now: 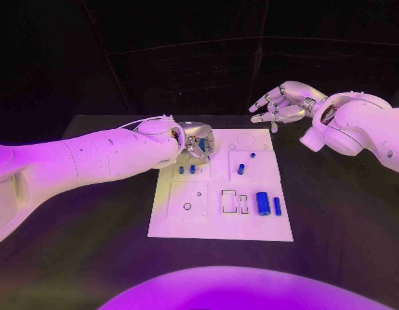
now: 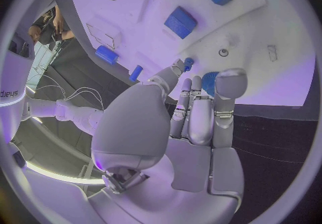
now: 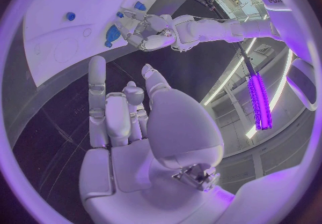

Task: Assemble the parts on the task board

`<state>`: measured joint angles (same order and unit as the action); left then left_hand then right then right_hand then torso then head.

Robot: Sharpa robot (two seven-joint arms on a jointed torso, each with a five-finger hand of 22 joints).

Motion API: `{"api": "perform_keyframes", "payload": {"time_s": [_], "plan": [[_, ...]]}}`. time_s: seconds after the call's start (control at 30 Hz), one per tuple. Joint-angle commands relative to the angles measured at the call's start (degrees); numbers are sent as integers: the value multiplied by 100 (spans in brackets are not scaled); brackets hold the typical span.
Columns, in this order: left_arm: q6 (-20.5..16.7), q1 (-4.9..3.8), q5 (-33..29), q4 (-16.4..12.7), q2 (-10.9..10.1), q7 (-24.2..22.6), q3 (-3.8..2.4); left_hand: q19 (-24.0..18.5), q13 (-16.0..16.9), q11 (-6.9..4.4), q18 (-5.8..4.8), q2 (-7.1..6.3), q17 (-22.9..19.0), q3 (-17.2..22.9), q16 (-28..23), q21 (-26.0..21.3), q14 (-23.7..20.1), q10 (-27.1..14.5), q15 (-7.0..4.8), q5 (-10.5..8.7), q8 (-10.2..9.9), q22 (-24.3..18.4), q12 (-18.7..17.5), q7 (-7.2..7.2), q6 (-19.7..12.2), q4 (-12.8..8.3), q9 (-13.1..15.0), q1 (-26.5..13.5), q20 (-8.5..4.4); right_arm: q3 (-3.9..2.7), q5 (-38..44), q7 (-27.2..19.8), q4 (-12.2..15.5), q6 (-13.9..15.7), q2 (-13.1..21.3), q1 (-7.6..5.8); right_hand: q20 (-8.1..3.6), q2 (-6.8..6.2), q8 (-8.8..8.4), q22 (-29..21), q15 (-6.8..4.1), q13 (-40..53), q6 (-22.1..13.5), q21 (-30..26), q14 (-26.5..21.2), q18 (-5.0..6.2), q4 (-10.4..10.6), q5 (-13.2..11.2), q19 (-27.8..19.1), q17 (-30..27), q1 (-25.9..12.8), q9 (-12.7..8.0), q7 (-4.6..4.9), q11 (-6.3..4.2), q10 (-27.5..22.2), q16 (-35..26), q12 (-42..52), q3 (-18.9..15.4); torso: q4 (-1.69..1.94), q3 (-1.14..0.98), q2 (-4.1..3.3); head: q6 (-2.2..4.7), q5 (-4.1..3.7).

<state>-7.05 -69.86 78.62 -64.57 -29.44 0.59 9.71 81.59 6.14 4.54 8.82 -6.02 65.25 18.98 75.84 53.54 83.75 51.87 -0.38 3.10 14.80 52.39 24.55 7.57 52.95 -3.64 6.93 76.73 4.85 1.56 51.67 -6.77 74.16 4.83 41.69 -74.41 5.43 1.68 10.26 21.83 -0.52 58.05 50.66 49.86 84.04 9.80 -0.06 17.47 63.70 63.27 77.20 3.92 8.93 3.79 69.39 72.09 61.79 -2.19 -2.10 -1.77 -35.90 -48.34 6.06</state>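
The white task board (image 1: 176, 223) lies in the middle of the black table. My left hand (image 1: 197, 141) hovers over its far left part, fingers curled down. In the left wrist view its fingers (image 2: 201, 106) close around a blue round part (image 2: 209, 81), which also shows beside that hand in the right wrist view (image 3: 112, 34). My right hand (image 1: 279, 104) is raised past the board's far right corner, fingers spread, holding nothing. On the board, a thick blue cylinder (image 1: 263, 203) and a slim blue rod (image 1: 277, 205) lie at the right; a blue peg (image 1: 241, 169) sits near the middle.
Two small blue pieces (image 1: 186, 169) stand just below my left hand, seen as blue blocks (image 2: 180, 22) from the left wrist. A tiny blue piece (image 1: 252, 155) sits beside the peg. Outlined slots (image 1: 228, 201) and a large circle (image 1: 246, 137) mark the board. Black table surrounds it.
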Motion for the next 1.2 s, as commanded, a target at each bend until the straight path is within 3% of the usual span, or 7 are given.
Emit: {"api": "perform_keyframes", "payload": {"time_s": [0.03,0.37,0.73,0.97,1.2], "plan": [[194,0,182,29,12,63,3,45,-39,3,-105,24,-39,29,10,48,119,84,-25,-9,-30,32,-37,7,82,-2,-18,-39,1,-3,13,-61,-8,17,-8,-12,-8,51,26,-8,-17,7,-36,-25,18,76,22,36,35,4,-18,-5,10,2,-18,-19,-11,10,2,-5,1,-8,-8],[276,7,184,59,27,56,3,104,-170,-22,-123,108,-103,191,3,113,140,420,-43,-8,-68,109,-142,-14,336,-27,-59,-27,-12,-3,13,-61,-14,6,-23,-12,-8,51,26,-8,-17,7,-36,-25,18,76,22,36,35,4,-18,-5,10,2,-18,-19,-11,10,4,-5,1,-19,-11],[333,39,184,107,70,23,3,127,-239,-49,-126,112,-136,308,11,124,151,616,-65,-8,-125,131,-274,-34,468,-61,-89,-43,-35,-3,21,-59,-13,-4,-34,-12,-8,57,29,-10,-19,14,-35,-27,20,77,17,40,38,10,-5,-5,10,1,-13,-17,-3,17,7,-6,3,-31,-20],[288,58,183,128,102,28,3,137,-251,-43,-125,69,-162,338,12,104,153,660,-64,-9,-204,116,-366,-16,442,-78,-123,-74,-41,-4,23,-56,-1,2,-30,-12,-8,57,29,-10,-19,14,-35,-27,20,77,17,40,38,10,-5,-5,10,1,-13,-17,-3,17,1,-4,3,-38,-24],[276,65,182,142,112,108,4,148,-251,13,-131,-38,-213,340,12,68,151,580,-25,-15,-443,93,-558,64,188,-100,-230,-147,-20,-4,24,-47,3,-3,-26,-12,-9,59,31,-11,-19,9,-33,-28,21,77,14,41,40,11,2,-4,9,0,-15,-17,-6,21,4,-6,2,-40,-40]]}}
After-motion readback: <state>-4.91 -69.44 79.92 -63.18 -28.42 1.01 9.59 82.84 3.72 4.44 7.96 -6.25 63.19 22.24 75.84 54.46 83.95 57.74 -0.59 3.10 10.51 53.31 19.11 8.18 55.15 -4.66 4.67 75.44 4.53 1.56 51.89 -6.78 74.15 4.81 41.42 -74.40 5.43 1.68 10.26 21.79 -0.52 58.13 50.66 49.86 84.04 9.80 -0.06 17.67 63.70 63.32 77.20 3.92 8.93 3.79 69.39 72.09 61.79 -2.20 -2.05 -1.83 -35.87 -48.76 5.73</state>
